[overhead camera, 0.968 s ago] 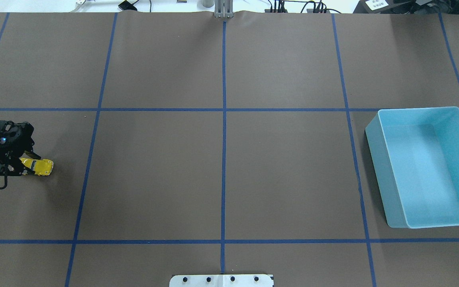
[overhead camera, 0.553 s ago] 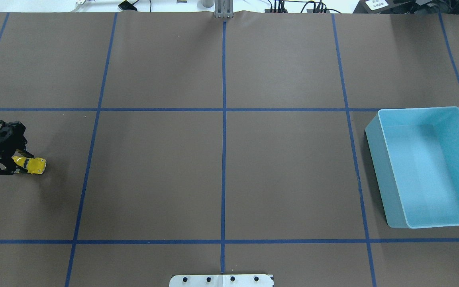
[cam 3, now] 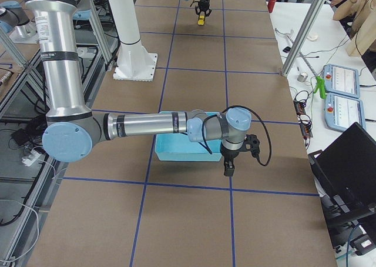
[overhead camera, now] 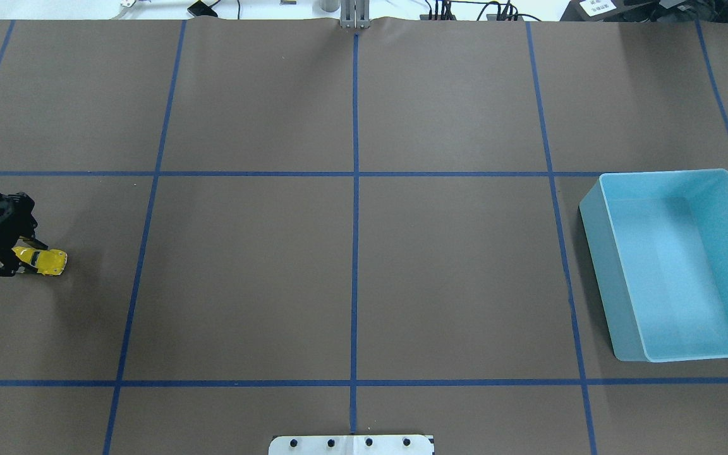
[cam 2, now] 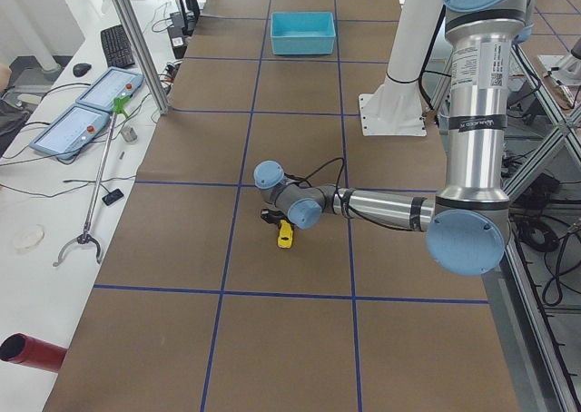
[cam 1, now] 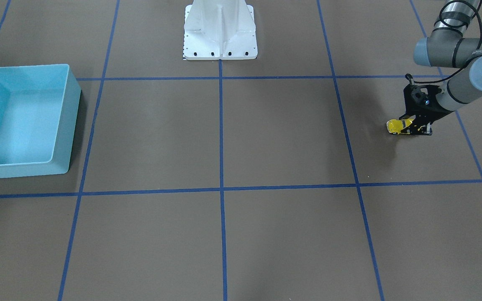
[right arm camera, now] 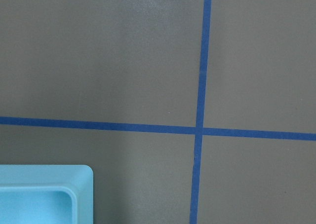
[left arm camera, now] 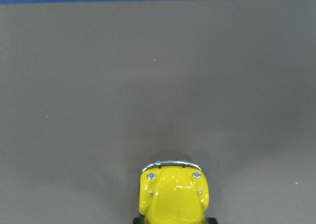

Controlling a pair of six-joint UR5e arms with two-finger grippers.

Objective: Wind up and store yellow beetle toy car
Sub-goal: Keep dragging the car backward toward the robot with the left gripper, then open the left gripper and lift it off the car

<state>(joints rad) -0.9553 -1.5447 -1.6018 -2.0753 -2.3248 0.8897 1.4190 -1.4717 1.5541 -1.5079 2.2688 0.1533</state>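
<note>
A tiny yellow beetle toy car [overhead camera: 45, 261] was seen on the table [overhead camera: 244, 284], close to its left edge and about midway between the near and far edges. Its silver-bumpered end was pointed toward the table's middle. Its other end was clamped between the closed-in fingers of the left end effector [overhead camera: 21, 260]. The car was judged light, rigid and glossy, and so likely to slip. A hold across the sides of the body, above the wheels, was thought best. A light blue bin [overhead camera: 593, 253] was set by the right edge, well apart from the car, and nothing was seen inside it. The right end effector [cam 3: 228, 168] was poised just beside the bin, but how far open it was could not be told.
</note>
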